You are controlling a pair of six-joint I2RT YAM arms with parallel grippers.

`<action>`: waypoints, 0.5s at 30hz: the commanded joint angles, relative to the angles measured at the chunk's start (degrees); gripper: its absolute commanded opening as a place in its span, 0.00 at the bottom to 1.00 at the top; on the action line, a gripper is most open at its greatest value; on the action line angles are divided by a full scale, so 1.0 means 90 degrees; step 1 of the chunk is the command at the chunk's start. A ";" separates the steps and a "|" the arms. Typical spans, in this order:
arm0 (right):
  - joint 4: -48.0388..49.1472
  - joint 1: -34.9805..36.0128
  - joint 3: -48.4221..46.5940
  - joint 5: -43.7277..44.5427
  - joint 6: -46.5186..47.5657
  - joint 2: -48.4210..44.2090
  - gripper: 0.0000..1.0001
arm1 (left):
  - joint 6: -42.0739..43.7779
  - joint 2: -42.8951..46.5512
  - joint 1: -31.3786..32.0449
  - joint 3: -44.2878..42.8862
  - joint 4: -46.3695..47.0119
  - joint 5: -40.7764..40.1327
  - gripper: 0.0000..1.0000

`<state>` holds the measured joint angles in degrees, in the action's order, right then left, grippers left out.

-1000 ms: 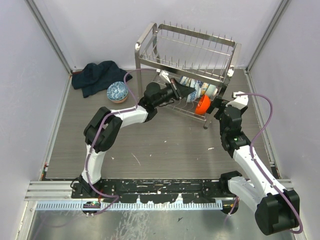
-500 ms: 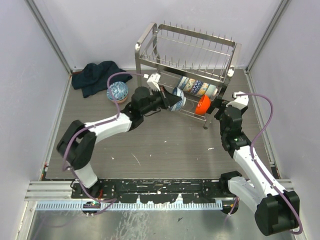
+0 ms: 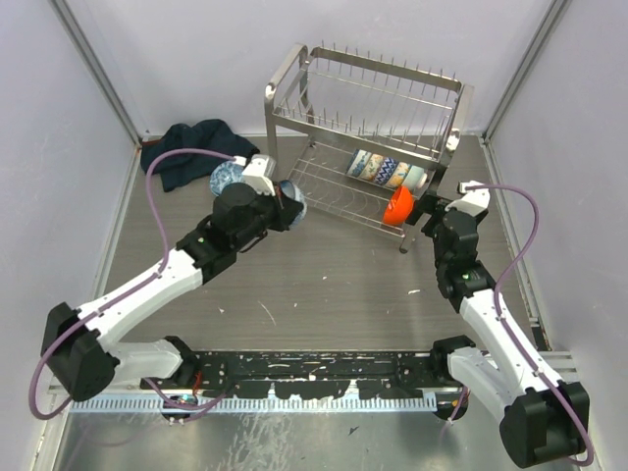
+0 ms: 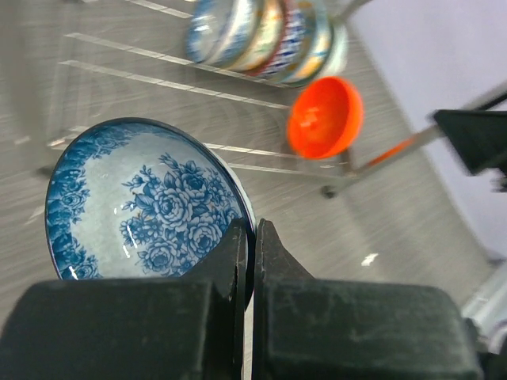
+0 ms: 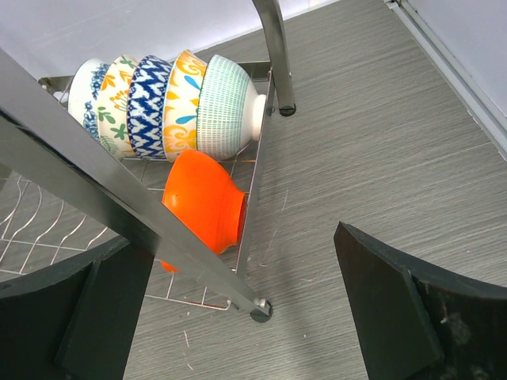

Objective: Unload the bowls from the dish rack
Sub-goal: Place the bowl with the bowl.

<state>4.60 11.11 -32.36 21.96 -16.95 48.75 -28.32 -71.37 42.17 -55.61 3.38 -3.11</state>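
Note:
My left gripper (image 3: 285, 204) is shut on the rim of a blue floral bowl (image 4: 142, 206), held left of the dish rack (image 3: 368, 108) above the floor. The bowl shows in the top view (image 3: 292, 199) beside the gripper. Another blue floral bowl (image 3: 229, 179) stands on the floor by the cloth. A row of several patterned bowls (image 5: 166, 103) stands on edge in the rack's lower tier, with the orange bowl (image 5: 204, 207) in front of them. My right gripper (image 5: 245, 309) is open and empty, just off the rack's right corner near the orange bowl (image 3: 398, 205).
A dark blue cloth (image 3: 186, 147) lies crumpled at the back left. The rack's leg and foot (image 5: 261, 310) stand between my right fingers. Walls close in on both sides, and a metal rail (image 3: 294, 371) runs along the near edge.
My left arm has pulled back out of the rack's lower tier to the left, carrying the blue floral bowl with it. My right arm has barely moved.

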 commanded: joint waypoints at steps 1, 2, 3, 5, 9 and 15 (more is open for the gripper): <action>0.0153 -0.0046 -0.0300 0.0269 -0.0060 -0.0188 1.00 | 0.0861 0.0471 -0.0130 -0.0159 -0.1576 -0.1714 0.00; 0.0139 -0.0014 -0.0303 0.0278 -0.0051 -0.0197 1.00 | 0.1007 0.0483 -0.0209 -0.0248 -0.1820 -0.1973 0.00; 0.0134 -0.0004 -0.0293 0.0283 -0.0055 -0.0212 1.00 | 0.1110 0.0488 -0.0303 -0.0315 -0.1968 -0.2191 0.00; 0.0133 0.0033 -0.0292 0.0283 -0.0050 -0.0222 1.00 | 0.1265 0.0482 -0.0548 -0.0360 -0.2095 -0.2422 0.00; 0.0091 0.0088 -0.0302 0.0315 -0.0050 -0.0275 1.00 | 0.1519 0.0247 -0.1294 -0.0547 -0.2026 -0.2391 0.00; 0.0046 0.0174 -0.0292 0.0356 -0.0050 -0.0363 1.00 | 0.1769 -0.0873 -0.2196 -0.1290 -0.1739 -0.2020 0.00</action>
<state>4.14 12.12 -32.36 23.05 -16.93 47.07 -15.84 -73.82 25.87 -61.17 -15.81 -21.76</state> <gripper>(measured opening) 0.999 0.034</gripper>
